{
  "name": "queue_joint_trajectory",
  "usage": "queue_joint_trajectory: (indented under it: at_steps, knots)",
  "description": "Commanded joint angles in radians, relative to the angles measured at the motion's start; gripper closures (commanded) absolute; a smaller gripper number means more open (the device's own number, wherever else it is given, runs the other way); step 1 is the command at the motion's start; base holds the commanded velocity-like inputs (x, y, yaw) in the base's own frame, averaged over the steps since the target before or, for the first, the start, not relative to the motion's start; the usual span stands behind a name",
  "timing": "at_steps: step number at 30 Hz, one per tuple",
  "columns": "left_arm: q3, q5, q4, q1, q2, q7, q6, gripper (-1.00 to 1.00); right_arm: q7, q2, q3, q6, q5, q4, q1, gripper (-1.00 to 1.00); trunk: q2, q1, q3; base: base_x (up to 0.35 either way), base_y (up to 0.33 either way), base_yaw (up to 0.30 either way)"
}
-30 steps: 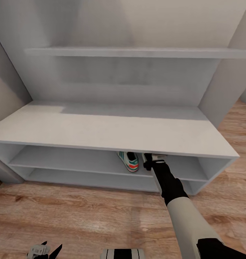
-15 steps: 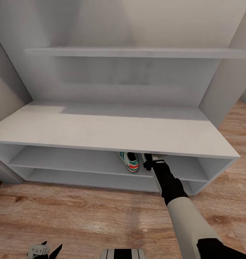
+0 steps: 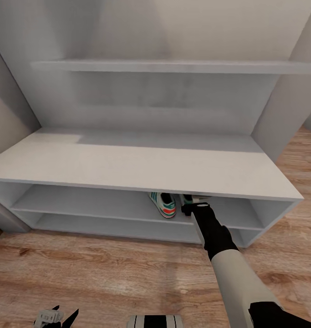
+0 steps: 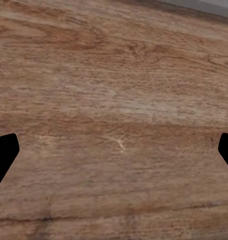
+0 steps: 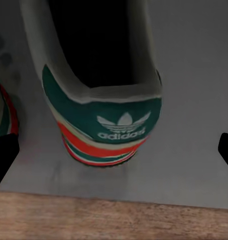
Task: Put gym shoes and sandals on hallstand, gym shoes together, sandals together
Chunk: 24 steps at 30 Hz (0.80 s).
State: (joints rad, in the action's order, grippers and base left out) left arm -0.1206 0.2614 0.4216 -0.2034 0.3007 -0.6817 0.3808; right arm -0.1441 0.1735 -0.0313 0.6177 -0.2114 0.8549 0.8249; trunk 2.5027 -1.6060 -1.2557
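One cream gym shoe (image 3: pixel 163 205) with green stripes and a red heel stands on the upper shelf of the light-grey hallstand (image 3: pixel 141 166). Its mate (image 3: pixel 190 198) (image 5: pixel 106 115) stands just right of it, heel towards me and mostly hidden under the top board. My right gripper (image 3: pixel 193 207) (image 5: pixel 114 152) sits at the shelf's front edge just behind that heel, open, fingers wide apart and off the shoe. The first shoe's side (image 5: pixel 1 112) edges into the right wrist view. My left gripper (image 3: pixel 55 315) (image 4: pixel 114 152) hangs open above the wood-plank corridor floor (image 4: pixel 114 90). The sandals are out of view.
A long wall shelf (image 3: pixel 173 66) runs above the hallstand's flat top. A grey wall panel (image 3: pixel 282 114) rises at the unit's right end. Wood floor (image 3: pixel 105 273) stretches between me and the rack; the lower shelf row (image 3: pixel 105 224) sits near the floor.
My right gripper has opened and let go of the second gym shoe, baring a little more of its green heel. Nothing else moved.
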Motion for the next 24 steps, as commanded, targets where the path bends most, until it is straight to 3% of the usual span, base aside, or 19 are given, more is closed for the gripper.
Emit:
queue_joint_trajectory:
  at_steps: [1, 24]
  knots:
    - [-0.002, 0.007, -0.001, -0.001, 0.0, -0.009, -0.002, -1.0, 0.002, 0.001, -0.002, 0.005, -0.006, 0.001, 0.0, -1.0, 0.0, 0.0, -0.001, -0.052, 0.0, 0.0]
    - [-0.002, 0.007, -0.001, -0.001, 0.001, -0.009, -0.001, -1.0, 0.002, 0.001, -0.002, 0.005, -0.006, -0.003, 0.0, -1.0, 0.0, 0.0, -0.001, -0.294, 0.0, 0.0]
